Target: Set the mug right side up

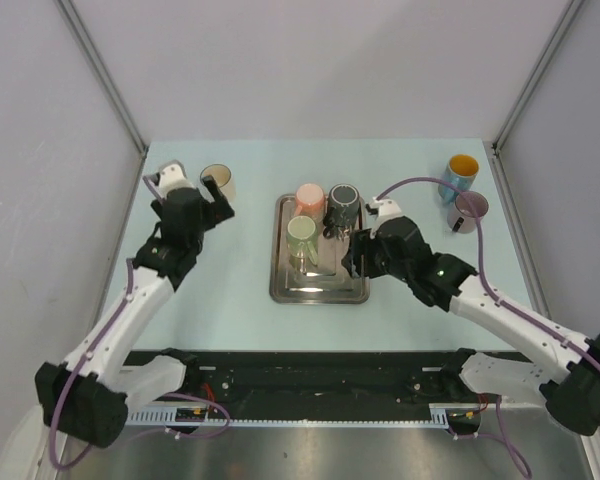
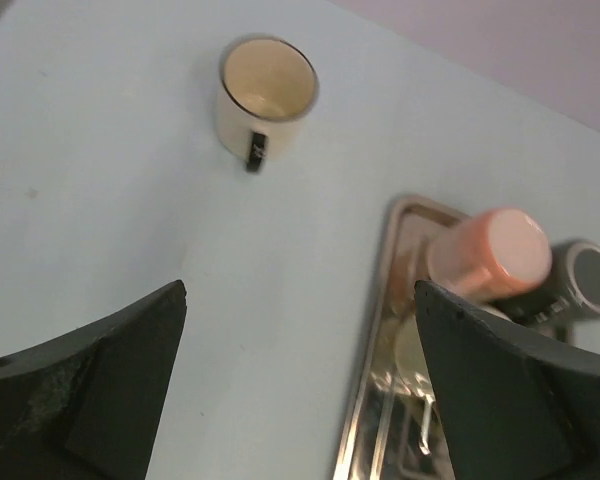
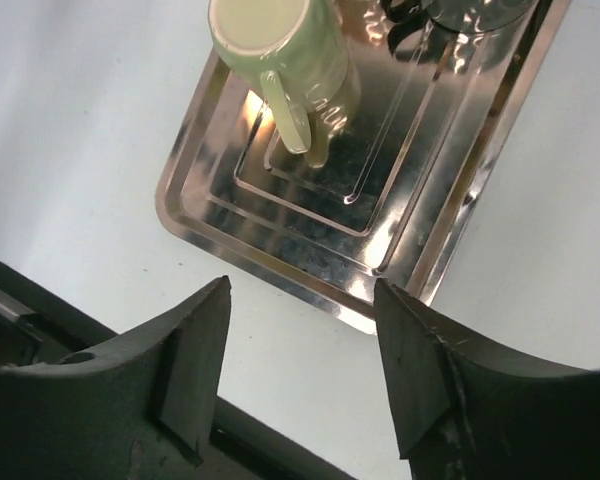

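Since the right gripper [image 3: 300, 295] hangs part open and empty at the tray's [image 3: 310, 215] right side, grabbing the inverted green mug [image 3: 280, 45] mid-tray may bump the pink mug [image 2: 490, 250] just behind; far left, the left gripper [image 2: 300, 335] gapes empty.

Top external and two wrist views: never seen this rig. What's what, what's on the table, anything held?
Two robot arms, two-finger grippers. The top view looks down from behind them; each wrist view looks out between that arm's own fingers. On the table sits a metal tray holding a pink mug, a dark grey mug and a green mug. A cream mug stands upright at left; a blue mug and a purple mug at right. The left gripper is open near the cream mug, the right gripper open by the tray. Nothing held.
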Tool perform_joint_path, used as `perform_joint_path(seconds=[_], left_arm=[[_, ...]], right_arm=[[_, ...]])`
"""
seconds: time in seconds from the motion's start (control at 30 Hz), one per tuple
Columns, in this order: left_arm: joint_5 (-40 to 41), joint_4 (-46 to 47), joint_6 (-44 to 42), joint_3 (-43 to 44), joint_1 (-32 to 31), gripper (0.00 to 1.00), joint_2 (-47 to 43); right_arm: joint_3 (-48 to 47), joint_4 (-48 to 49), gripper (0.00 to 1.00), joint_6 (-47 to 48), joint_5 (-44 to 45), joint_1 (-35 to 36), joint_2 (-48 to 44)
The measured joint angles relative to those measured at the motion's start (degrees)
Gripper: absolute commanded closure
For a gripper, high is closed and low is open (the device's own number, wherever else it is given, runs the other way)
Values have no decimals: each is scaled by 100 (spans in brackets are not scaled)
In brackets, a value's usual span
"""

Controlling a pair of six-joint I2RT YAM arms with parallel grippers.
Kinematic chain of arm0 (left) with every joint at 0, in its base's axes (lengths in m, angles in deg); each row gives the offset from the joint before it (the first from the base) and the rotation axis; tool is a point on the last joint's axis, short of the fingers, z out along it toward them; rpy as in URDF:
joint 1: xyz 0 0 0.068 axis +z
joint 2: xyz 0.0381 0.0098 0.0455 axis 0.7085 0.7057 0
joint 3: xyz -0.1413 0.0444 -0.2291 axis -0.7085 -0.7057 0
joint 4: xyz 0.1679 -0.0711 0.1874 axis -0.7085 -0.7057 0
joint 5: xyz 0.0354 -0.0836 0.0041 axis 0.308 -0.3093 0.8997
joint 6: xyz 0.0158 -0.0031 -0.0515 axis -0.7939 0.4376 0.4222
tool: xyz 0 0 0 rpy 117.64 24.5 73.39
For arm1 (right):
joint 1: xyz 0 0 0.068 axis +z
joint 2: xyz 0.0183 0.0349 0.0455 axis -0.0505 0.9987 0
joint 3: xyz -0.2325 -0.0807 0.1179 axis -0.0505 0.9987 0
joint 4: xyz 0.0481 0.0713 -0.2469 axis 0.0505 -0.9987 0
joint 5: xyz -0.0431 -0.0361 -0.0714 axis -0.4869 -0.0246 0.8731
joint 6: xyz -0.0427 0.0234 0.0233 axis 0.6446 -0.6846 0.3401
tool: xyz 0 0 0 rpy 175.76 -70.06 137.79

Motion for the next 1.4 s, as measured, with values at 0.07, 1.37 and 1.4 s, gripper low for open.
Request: perform_joint_path(seconds=[0.07, 1.37, 1.4], left_arm=[[-79, 2, 247, -428, -378, 0, -518], [-1764, -807, 2057, -2949, -828, 0, -3357], [-1779, -804, 2039, -2953, -828, 0, -3355]], right_arm=[[0, 129, 32, 46, 138, 168, 271], [-2020, 614, 26, 1198, -151, 59, 4133], [-2074, 575, 27, 1226, -166, 55, 4172]])
